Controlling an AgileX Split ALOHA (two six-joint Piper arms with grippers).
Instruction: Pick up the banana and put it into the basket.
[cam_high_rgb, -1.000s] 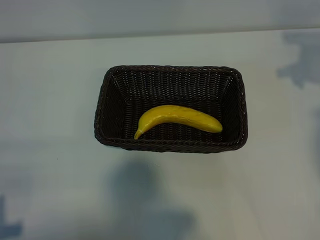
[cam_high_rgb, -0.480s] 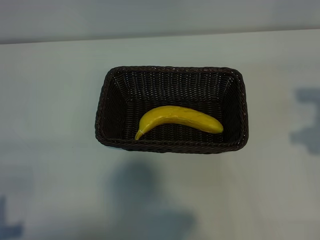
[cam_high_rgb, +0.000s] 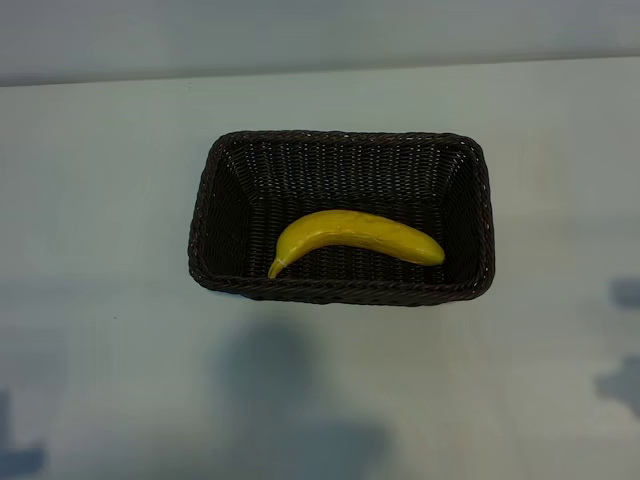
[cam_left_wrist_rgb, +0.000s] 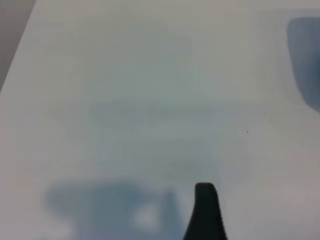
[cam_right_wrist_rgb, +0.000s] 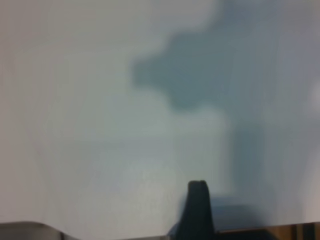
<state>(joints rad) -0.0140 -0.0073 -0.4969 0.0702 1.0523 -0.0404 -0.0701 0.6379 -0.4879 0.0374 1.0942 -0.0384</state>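
Exterior view, looking steeply down: the banana (cam_high_rgb: 355, 237) lies inside the basket (cam_high_rgb: 205, 215), on its woven floor. It is nearer the basket's lower wall in this view than the upper one. Its curve arches toward the upper wall, and its thin stem end points down-left, just beside the inner face of the lower wall. The blunt end sits toward the right wall without touching it. The basket stands flat on the pale table (cam_high_rgb: 100, 180), roughly centred in the view. No arm or gripper appears here; only soft blue-grey shadows fall on the table, one broad one below the basket, smaller ones at the lower left corner and at the right edge.

Left wrist view: one dark fingertip (cam_left_wrist_rgb: 206, 210) of the left gripper rises from the picture's edge over bare table surface (cam_left_wrist_rgb: 125, 100). The second finger is outside the view, with the jaws spread wide, and nothing lies between or against them. A shadow of the arm lies on the table near the fingertip. Neither banana nor basket is in this view.

Right wrist view: one dark fingertip (cam_right_wrist_rgb: 196, 210) of the right gripper over bare table (cam_right_wrist_rgb: 75, 125), jaws likewise spread wide and holding nothing. A large shadow falls on the table beyond it. A table edge shows along the picture's lower border. Banana and basket are not in this view.
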